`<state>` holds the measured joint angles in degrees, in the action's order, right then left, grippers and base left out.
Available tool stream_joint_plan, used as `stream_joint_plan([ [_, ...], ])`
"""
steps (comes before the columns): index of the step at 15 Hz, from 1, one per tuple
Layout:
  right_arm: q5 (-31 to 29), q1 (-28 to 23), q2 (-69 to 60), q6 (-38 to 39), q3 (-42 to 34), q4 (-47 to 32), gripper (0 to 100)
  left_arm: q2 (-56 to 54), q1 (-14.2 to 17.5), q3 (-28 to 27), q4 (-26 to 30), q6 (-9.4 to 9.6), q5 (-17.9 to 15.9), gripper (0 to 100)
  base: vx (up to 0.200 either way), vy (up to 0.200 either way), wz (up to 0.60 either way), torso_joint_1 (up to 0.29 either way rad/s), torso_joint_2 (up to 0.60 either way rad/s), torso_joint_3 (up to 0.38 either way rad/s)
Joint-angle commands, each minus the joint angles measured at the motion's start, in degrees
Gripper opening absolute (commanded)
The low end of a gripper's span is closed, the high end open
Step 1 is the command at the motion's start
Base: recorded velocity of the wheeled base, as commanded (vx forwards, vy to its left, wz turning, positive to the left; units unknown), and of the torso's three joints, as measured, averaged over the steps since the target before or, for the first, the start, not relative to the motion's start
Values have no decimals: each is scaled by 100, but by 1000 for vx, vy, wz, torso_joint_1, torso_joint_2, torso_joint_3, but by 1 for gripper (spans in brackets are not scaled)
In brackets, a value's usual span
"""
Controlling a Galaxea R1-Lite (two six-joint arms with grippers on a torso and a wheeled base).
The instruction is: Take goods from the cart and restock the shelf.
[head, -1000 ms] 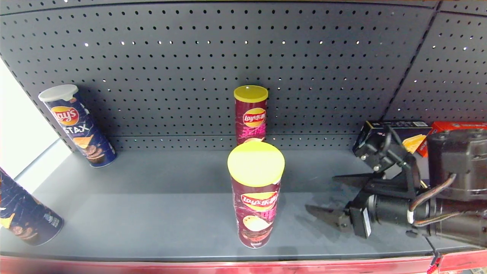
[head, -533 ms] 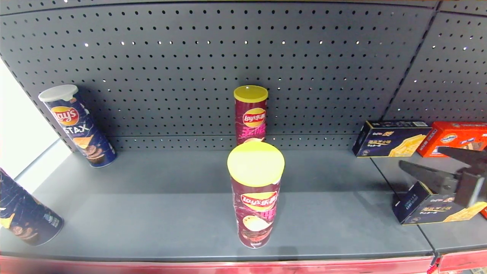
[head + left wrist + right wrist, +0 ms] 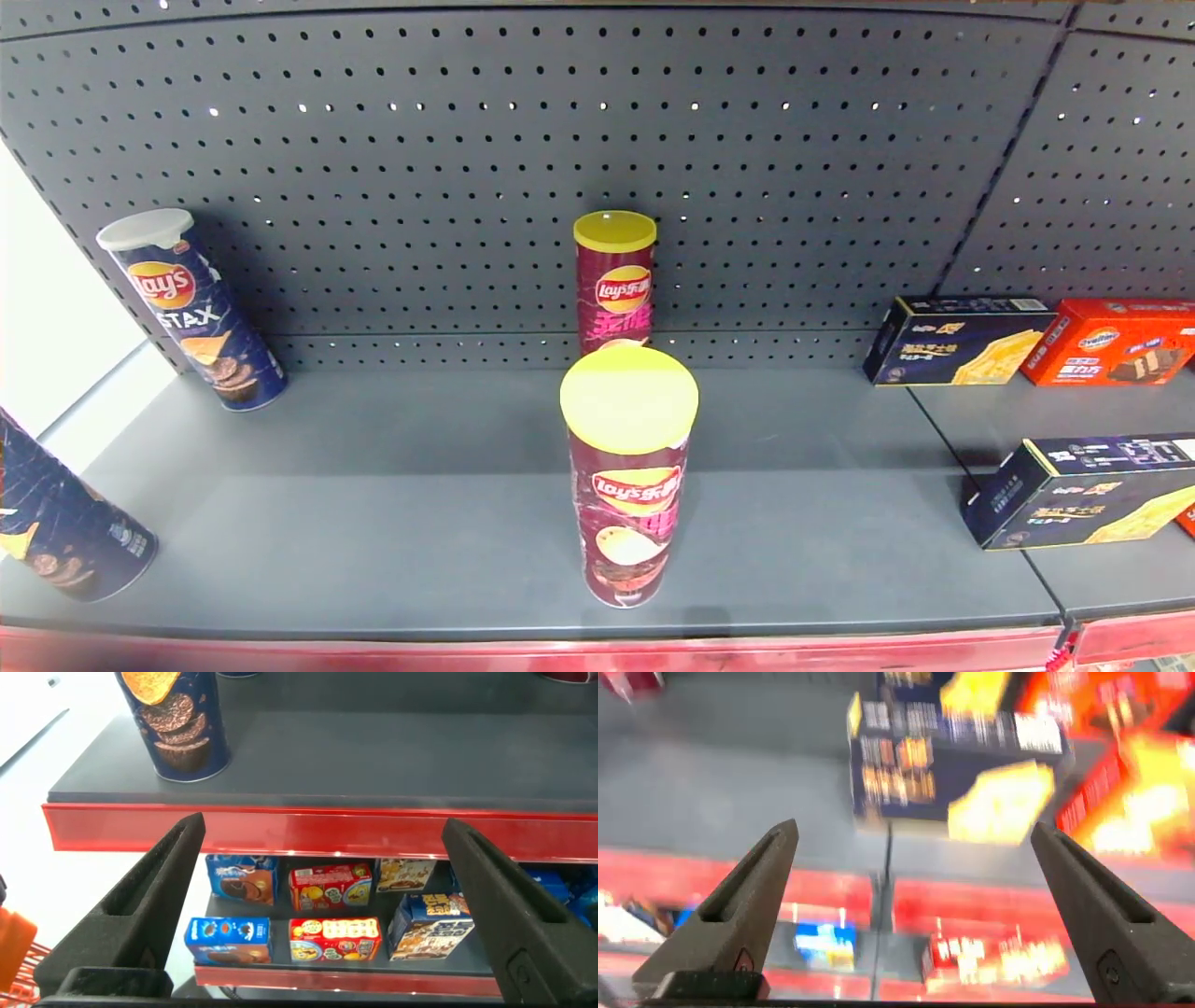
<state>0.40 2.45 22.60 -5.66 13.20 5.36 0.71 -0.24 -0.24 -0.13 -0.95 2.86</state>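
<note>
Just ahead of my right gripper [image 3: 913, 831], whose fingers stand wide and empty, lies the dark blue box [image 3: 952, 765] at the shelf [image 3: 373, 523] edge, the yellow-lidded can [image 3: 627, 476] upright farther to its left, so a careless swing could clip that box off.

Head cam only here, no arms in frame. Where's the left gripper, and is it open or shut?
Observer: Left gripper is open and empty, out in front of the shelf's red front edge, facing it.
Operator: Right one?
Observer: Right gripper is open and empty too, facing the dark blue box near the shelf front.
Operator: Anything under this shelf?
Observer: A lower shelf holds small boxes, among them a blue box and a red box.
</note>
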Motion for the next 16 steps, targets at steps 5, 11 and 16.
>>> stream_joint_plan([
  [5,-5,-553,-1750,30,-107,-1125,100,8,7,7,-4,-2,4,100,0,0,0,0,0,0],
  [11,118,-394,-1882,443,-1303,-194,100,0,16,7,-13,-10,21,100,0,0,0,0,0,0],
  [16,1032,-254,-2216,522,-1250,-352,100,0,16,7,-13,7,-5,100,0,0,0,0,0,0],
])
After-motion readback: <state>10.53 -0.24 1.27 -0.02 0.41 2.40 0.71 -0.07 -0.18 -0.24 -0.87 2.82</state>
